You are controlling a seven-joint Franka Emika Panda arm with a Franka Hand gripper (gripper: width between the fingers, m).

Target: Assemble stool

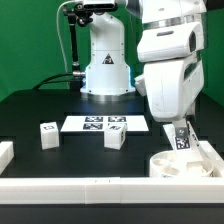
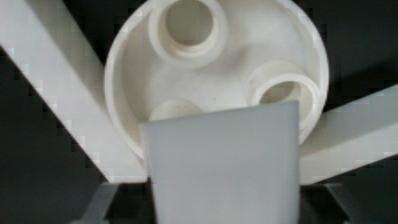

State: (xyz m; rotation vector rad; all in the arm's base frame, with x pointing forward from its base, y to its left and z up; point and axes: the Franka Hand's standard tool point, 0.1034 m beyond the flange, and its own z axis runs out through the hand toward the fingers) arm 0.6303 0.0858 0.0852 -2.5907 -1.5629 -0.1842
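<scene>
Exterior view, I see my gripper (image 1: 180, 134) pinching a tagged leg (image 1: 182, 142) above the round seat (image 1: 170, 166), seat lying in the border rails (image 1: 60, 187) corner, two loose legs (image 1: 47, 133) by the marker board (image 1: 104, 123), wrist view best shows me the seat's holes (image 2: 187, 22).

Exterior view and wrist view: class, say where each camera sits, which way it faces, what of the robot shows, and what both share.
Exterior view: off the arm, across the table, facing the robot's base; shows base, arm and pincer gripping a leg.
Wrist view: on the wrist, looking down past that leg onto the seat; the pincer's fingers show at the bottom edge.
Shared: pincer, leg, seat, border rails.
</scene>
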